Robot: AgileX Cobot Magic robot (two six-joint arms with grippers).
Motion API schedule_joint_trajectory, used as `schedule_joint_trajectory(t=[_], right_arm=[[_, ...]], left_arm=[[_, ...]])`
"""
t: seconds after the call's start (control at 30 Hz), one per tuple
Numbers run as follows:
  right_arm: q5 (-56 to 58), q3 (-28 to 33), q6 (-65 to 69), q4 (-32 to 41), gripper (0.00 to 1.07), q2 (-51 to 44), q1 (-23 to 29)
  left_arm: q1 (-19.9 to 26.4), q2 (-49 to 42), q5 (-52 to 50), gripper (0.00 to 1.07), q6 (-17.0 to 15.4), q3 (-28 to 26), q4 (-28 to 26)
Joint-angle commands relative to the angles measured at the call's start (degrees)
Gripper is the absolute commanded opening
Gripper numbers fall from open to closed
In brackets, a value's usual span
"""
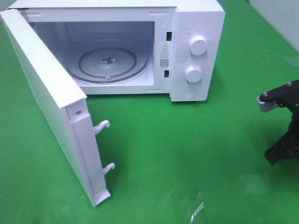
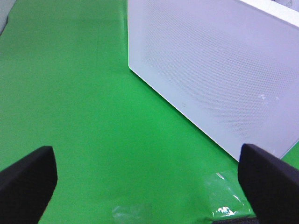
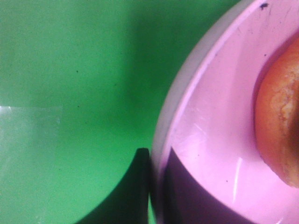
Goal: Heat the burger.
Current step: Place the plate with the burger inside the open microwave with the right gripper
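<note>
Inside microwave (image 1: 205, 28): turntable (image 1: 128, 65); door (image 1: 42, 88) swung forward-left; burger (image 3: 282, 126) on plate (image 3: 210, 116) outside.

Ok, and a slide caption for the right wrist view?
Right gripper, jaws clamping the rim of the pink plate that carries the burger.

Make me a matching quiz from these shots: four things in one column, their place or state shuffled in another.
1 microwave door
2 glass turntable
3 burger
4 left claw

A on the pink plate
B spread wide above the green cloth
C swung open
D inside the microwave, nothing on it

Pairs: 1-C, 2-D, 3-A, 4-B
</note>
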Motion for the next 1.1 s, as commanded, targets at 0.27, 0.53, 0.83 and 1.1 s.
schedule_joint_trajectory(t=[0.27, 0.53, 0.83, 1.1], right_arm=[[6.93, 0.17, 1.72, -5.21, 0.0, -4.07, 5.04], [8.25, 3.72, 2.98, -5.73, 0.0, -8.42, 9.28], [10.71, 6.53, 4.35, -6.07, 0.0, -13.98, 13.87], [14.21, 6.88, 4.35, -6.53, 0.0, -17.36, 17.53]], left_arm=[[-0.29, -0.86, -0.63, 0.98, -0.11, 0.06, -0.29], [-0.29, -0.86, -0.63, 0.98, -0.11, 0.06, -0.29], [-0.29, -0.86, -0.63, 0.98, -0.11, 0.06, -0.29], [-0.29, -0.86, -0.63, 0.98, -0.11, 0.06, -0.29]])
